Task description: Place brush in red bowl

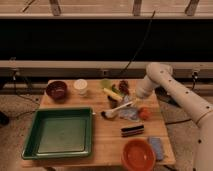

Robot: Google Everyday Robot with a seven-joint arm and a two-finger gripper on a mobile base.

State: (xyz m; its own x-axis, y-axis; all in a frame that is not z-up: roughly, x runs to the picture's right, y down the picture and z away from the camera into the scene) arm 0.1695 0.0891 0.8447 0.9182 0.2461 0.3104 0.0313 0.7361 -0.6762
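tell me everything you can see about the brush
The brush is slim, with a long cream handle and a small dark head. It runs diagonally across the view of the wooden table, head near the green tray, handle pointing toward the gripper at its far end; contact is unclear. It is not in the red bowl.

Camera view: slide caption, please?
Robot hand at white-handled slim dish brush; wide orange-red bowl sits nearer the camera.

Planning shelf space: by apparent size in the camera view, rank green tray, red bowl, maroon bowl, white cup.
Green tray
red bowl (nearer camera, so unsure)
maroon bowl
white cup
Pincer is at the brush.
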